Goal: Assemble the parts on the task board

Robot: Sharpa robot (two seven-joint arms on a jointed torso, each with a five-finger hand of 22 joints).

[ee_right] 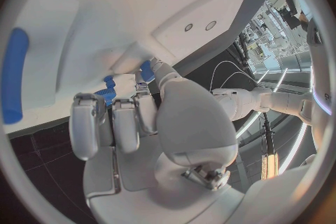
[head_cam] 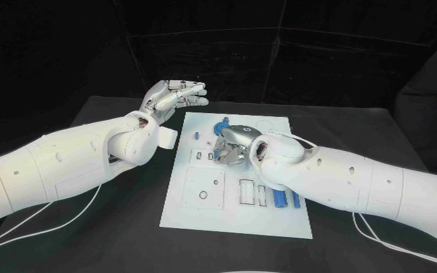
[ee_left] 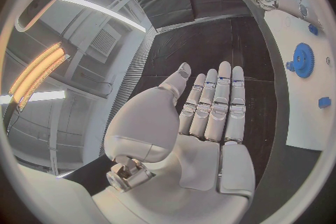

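Right hand (head_cam: pixel 235 143) is closed on a blue part (head_cam: pixel 221 125) over the task board (head_cam: pixel 273 219); left hand (head_cam: pixel 175 98) is held open, empty. Blue pegs (head_cam: pixel 285 199) behind its wrist are judged unassembled.

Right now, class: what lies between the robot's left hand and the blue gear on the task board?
In the left wrist view, only bare black table and a strip of the white task board separate the left hand from the blue gear.

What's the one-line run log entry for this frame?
left robot hand: open, raised off white task board | right robot hand: on board, fingers at small blue plastic part, grasp unclear | blue gear: on board
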